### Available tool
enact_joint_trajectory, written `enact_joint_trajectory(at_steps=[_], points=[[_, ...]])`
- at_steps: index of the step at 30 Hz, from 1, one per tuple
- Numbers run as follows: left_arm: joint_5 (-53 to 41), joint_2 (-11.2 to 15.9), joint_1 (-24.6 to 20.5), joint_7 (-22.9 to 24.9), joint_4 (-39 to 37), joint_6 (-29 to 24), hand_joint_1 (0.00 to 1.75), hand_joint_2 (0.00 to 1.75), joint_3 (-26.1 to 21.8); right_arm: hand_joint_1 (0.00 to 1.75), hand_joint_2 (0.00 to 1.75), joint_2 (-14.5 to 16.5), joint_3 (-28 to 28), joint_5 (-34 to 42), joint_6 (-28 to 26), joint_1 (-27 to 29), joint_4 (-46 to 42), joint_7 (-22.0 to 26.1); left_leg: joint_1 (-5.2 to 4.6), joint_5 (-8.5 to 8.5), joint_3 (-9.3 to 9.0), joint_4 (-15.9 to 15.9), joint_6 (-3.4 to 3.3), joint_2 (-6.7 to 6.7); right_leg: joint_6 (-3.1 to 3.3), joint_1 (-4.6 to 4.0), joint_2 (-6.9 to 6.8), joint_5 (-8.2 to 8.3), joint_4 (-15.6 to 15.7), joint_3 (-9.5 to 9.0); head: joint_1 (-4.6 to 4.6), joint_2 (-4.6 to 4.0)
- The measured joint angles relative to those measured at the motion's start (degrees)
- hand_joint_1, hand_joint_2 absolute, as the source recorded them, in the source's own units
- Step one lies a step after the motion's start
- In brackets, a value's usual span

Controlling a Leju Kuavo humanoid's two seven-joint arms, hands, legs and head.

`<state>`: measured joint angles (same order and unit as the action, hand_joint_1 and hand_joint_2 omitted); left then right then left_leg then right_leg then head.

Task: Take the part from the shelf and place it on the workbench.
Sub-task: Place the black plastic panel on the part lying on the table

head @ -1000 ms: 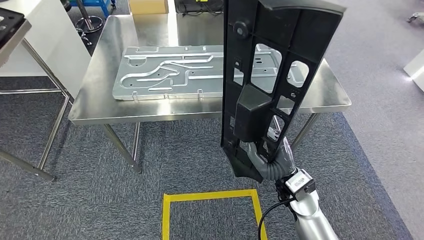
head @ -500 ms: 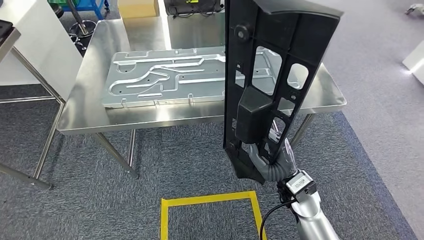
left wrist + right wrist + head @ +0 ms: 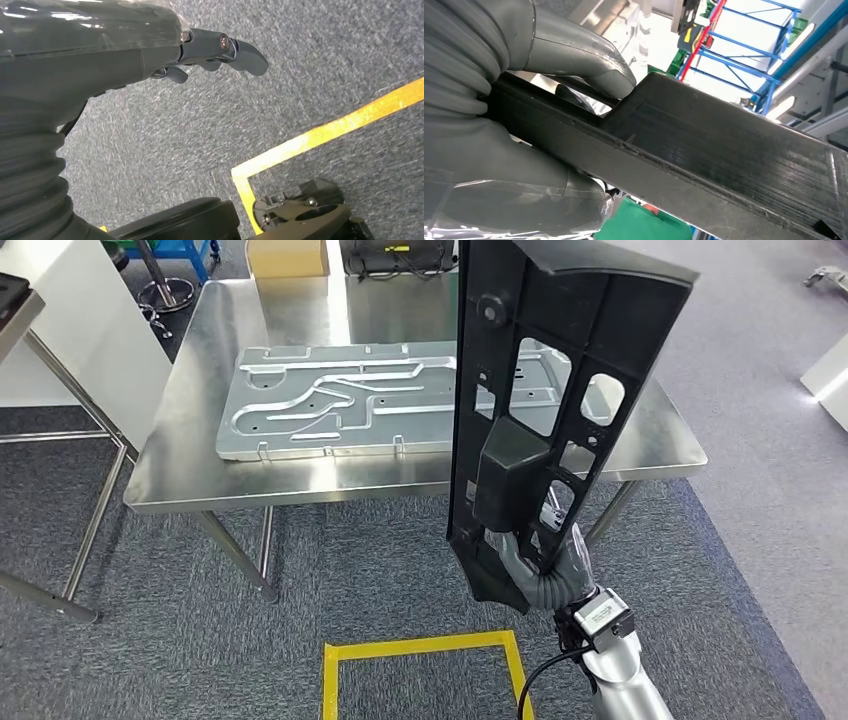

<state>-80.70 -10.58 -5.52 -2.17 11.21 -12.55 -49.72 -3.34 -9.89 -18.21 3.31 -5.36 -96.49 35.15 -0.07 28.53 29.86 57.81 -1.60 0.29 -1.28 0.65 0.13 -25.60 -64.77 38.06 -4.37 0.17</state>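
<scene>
At lower right of the head view, my silver right arm rises and its right robot hand (image 3: pixel 540 565) grips the tall black ribbed plastic panel (image 3: pixel 545 390) upright. My left robot hand (image 3: pixel 200 50) hangs, fingers loosely curled, holding nothing.

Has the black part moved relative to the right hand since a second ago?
No. The black part sits the same in the right hand; only the camera shifted.

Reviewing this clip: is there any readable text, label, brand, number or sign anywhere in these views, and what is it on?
No text can be read in any view.
Yellow-and-black label on a grey unit behind the long black plastic part: too blurred to read.
Small yellow mark on the dark case beyond the steel workbench: too small to read.
Yellow tape square on the carpet: a floor marking, no lettering.
</scene>
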Motion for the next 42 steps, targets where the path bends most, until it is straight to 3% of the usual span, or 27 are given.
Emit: enact_joint_trajectory(at_steps=[2, 5, 7, 8, 10, 11, 12, 13, 15, 16, 17, 19, 22, 23, 26, 27, 28, 29, 31, 33, 35, 37, 39, 41, 42], points=[[-0.1, -0.1, 0.0, 0.0, 0.0, -0.2, 0.00, 1.75, 0.0, 1.75, 1.75, 0.0, 0.0, 0.0, 0.0, 0.0, -0.2, 0.0, -0.17, 0.71, -0.45, 0.0, 0.57, 0.03, 0.55, -0.32, -0.17, 0.93, 4.7, -2.26, 0.01, 0.00], [-0.1, -0.1, -0.2, 0.2, 0.0, -0.4, 0.00, 1.75, 0.0, 1.75, 1.75, 0.0, 0.0, 0.0, 0.0, 0.0, -0.3, 0.0, -0.29, 1.42, -0.99, -0.2, 1.39, 0.20, 1.36, -0.26, -0.05, -0.10, 5.7, -2.98, 0.01, 0.00], [0.0, 0.0, -0.3, 0.3, 0.1, -0.5, 0.00, 1.75, 0.0, 1.75, 1.75, 0.0, 0.0, 0.0, 0.0, -0.1, -0.4, 0.0, -0.29, 2.66, -0.38, 2.1, 2.01, 0.23, 2.00, 0.12, -0.03, -0.52, 6.3, -4.01, -0.04, 0.00], [0.2, 0.0, -0.3, 0.3, 0.1, -0.5, 0.00, 1.75, 0.0, 1.75, 1.75, 0.0, 0.1, 0.0, 0.0, -0.1, -0.5, 0.0, -0.18, 3.84, 1.17, 5.1, 2.28, 0.20, 2.26, 0.21, -0.06, -0.82, 6.5, -4.59, -0.07, 0.00], [0.4, 0.0, -0.4, 0.2, 0.1, -0.5, 0.00, 1.75, 0.0, 1.75, 1.75, 0.1, 0.1, 0.0, 0.0, -0.2, -0.5, 0.0, 0.03, 6.25, 6.16, 13.4, 2.69, 0.17, 2.55, 0.16, -0.12, -1.64, 6.6, -5.53, -0.11, 0.00], [0.6, 0.0, -0.6, 0.2, 0.1, -0.5, 0.00, 1.75, 0.0, 1.75, 1.75, 0.1, 0.0, 0.0, 0.0, -0.2, -0.5, 0.0, 0.10, 6.54, 8.33, 16.4, 2.83, 0.17, 2.57, 0.14, -0.12, -2.10, 6.6, -6.06, -0.11, 0.00], [0.7, 0.0, -0.7, 0.1, 0.1, -0.6, 0.00, 1.75, 0.0, 1.75, 1.75, 0.1, 0.0, 0.0, 0.0, -0.1, -0.4, 0.0, 0.16, 5.52, 9.55, 17.3, 2.89, 0.18, 2.54, 0.14, -0.07, -2.64, 6.6, -6.74, -0.11, 0.00], [0.8, 0.0, -0.7, 0.1, 0.1, -0.6, 0.00, 1.75, 0.0, 1.75, 1.75, 0.1, 0.0, 0.0, 0.1, -0.1, -0.4, 0.0, 0.19, 3.20, 9.61, 15.7, 2.87, 0.18, 2.47, 0.15, 0.02, -3.23, 6.6, -7.58, -0.10, 0.00], [1.1, 0.0, -0.5, 0.1, 0.1, -0.6, 0.00, 1.75, -0.1, 1.75, 1.75, 0.1, -0.1, -0.1, 0.2, -0.2, -0.3, 0.0, 0.18, -2.53, 7.71, 8.8, 2.51, 0.16, 2.18, 0.14, 0.25, -4.53, 6.7, -9.39, -0.09, 0.00], [1.1, 0.0, -0.3, 0.0, 0.1, -0.6, 0.00, 1.75, -0.1, 1.75, 1.75, 0.1, -0.1, -0.1, 0.3, -0.3, -0.2, 0.0, 0.04, -4.26, 6.63, 5.9, 2.23, 0.15, 1.90, 0.10, 0.37, -5.08, 6.7, -10.02, -0.09, 0.00], [1.2, 0.0, -0.1, 0.0, 0.1, -0.6, 0.00, 1.75, -0.2, 1.75, 1.75, 0.1, -0.1, -0.1, 0.4, -0.3, -0.2, 0.1, -0.11, -4.63, 5.76, 3.8, 1.89, 0.15, 1.59, 0.07, 0.43, -5.47, 6.8, -10.32, -0.09, 0.00], [1.3, 0.0, -0.1, -0.2, 0.1, -0.7, 0.00, 1.75, -0.2, 1.75, 1.75, 0.2, -0.1, -0.1, 0.5, -0.5, -0.1, 0.1, -0.37, -3.36, 4.88, 2.1, 1.13, 0.13, 0.87, 0.02, 0.38, -5.64, 6.6, -10.28, -0.09, 0.00], [1.2, -0.1, -0.1, -0.3, 0.1, -0.7, 0.00, 1.75, -0.2, 1.75, 1.75, 0.3, -0.2, -0.3, 0.5, -0.7, -0.2, 0.0, 0.04, -2.38, 3.13, 0.3, 0.05, -0.15, 0.16, 0.06, 0.14, -5.92, 4.1, -9.13, -0.08, 0.00], [1.2, -0.1, 0.0, -0.3, 0.1, -0.6, 0.00, 1.75, -0.3, 1.75, 1.75, 0.3, -0.2, -0.4, 0.4, -0.8, -0.3, 0.0, 0.18, -2.16, 2.34, -0.1, -0.24, -0.23, -0.05, 0.11, 0.11, -6.55, 1.4, -7.56, -0.08, 0.00], [1.1, -0.1, 0.2, -0.2, 0.1, -0.6, 0.00, 1.75, -0.4, 1.75, 1.75, 0.5, -0.3, -0.6, 0.3, -0.9, -0.3, -0.2, 0.20, -0.89, 0.65, -0.4, -0.58, -0.31, -0.59, 0.25, 0.07, -9.52, -8.7, 0.12, -0.07, 0.00], [1.1, -0.1, 0.3, -0.2, 0.1, -0.6, 0.00, 1.75, -0.4, 1.75, 1.75, 0.5, -0.3, -0.7, 0.3, -0.8, -0.3, -0.2, 0.20, -0.33, -0.03, -0.4, -0.53, -0.41, -0.66, 0.29, 0.06, -9.53, -9.8, 1.95, -0.07, 0.00], [1.1, -0.1, 0.3, -0.2, 0.1, -0.6, 0.00, 1.75, -0.5, 1.75, 1.75, 0.5, -0.4, -0.7, 0.3, -0.8, -0.3, -0.3, 0.21, 0.29, -0.88, -0.4, -0.43, -0.52, -0.69, 0.31, 0.03, -8.31, -9.0, 2.76, -0.07, 0.00], [1.1, -0.1, 0.3, -0.2, 0.1, -0.6, 0.00, 1.75, -0.5, 1.75, 1.75, 0.5, -0.4, -0.7, 0.3, -0.8, -0.3, -0.3, 0.22, 0.99, -1.88, -0.4, -0.31, -0.60, -0.64, 0.31, -0.02, -5.85, -6.2, 2.64, -0.07, 0.00], [1.1, -0.1, 0.6, -0.2, 0.1, -0.6, 0.00, 1.75, -0.5, 1.75, 1.75, 0.5, -0.4, -0.7, 0.3, -0.8, -0.3, -0.3, 0.15, 2.42, -3.51, -0.4, 0.08, -0.65, -0.29, 0.14, -0.26, 0.37, 1.0, 1.44, -0.09, 0.00], [1.1, -0.1, 0.7, -0.3, 0.1, -0.6, 0.00, 1.75, -0.5, 1.75, 1.75, 0.5, -0.5, -1.3, 0.3, -0.7, -0.4, -0.3, 0.06, 3.30, -3.94, -0.5, 0.62, -0.62, 0.51, -0.27, -0.34, 3.37, 4.6, 1.14, -0.05, 0.00], [1.0, -0.1, 0.6, -0.7, 0.0, -0.2, 0.00, 1.75, -0.6, 1.75, 1.75, 0.4, -0.5, -3.8, -0.5, -0.8, -0.8, -0.5, 0.03, 3.38, -4.09, -0.6, 1.20, -0.55, 1.44, -0.52, -0.17, 3.13, 4.9, 1.16, -0.01, 0.00], [0.7, -0.1, 0.6, -1.1, 0.0, 0.1, 0.00, 1.75, -0.6, 1.75, 1.75, -0.1, -0.5, -10.0, -2.3, -2.2, -1.4, -1.7, 0.07, 3.37, -3.38, 1.5, 1.72, -0.52, 2.10, -0.31, -0.01, 2.83, 5.6, 0.30, -0.02, 0.00], [0.4, -0.1, 0.4, -1.4, 0.0, 0.4, 0.00, 1.75, -0.6, 1.75, 1.75, -1.4, -0.6, -20.3, -5.6, -6.8, -1.3, -5.6, 0.20, 4.99, 0.07, 7.7, 2.09, -0.53, 2.53, -0.04, 0.26, 2.53, 6.3, -0.58, -0.02, 0.00], [0.0, 0.0, 0.0, -1.8, 0.0, 0.7, 0.00, 1.75, -0.5, 1.75, 1.75, -3.5, -1.2, -32.9, -8.8, -14.8, 0.7, -11.2, 0.27, 8.20, 4.83, 14.6, 2.37, -0.53, 2.74, 0.01, 0.53, 2.21, 6.3, -0.89, -0.02, 0.00], [-0.1, 0.0, -0.3, -2.0, 0.0, 0.9, 0.00, 1.75, -0.5, 1.75, 1.75, -4.8, -1.8, -39.0, -9.6, -19.9, 2.8, -14.0, 0.29, 8.94, 6.56, 16.5, 2.49, -0.52, 2.75, 0.00, 0.64, 2.06, 6.3, -1.03, -0.02, 0.00]])
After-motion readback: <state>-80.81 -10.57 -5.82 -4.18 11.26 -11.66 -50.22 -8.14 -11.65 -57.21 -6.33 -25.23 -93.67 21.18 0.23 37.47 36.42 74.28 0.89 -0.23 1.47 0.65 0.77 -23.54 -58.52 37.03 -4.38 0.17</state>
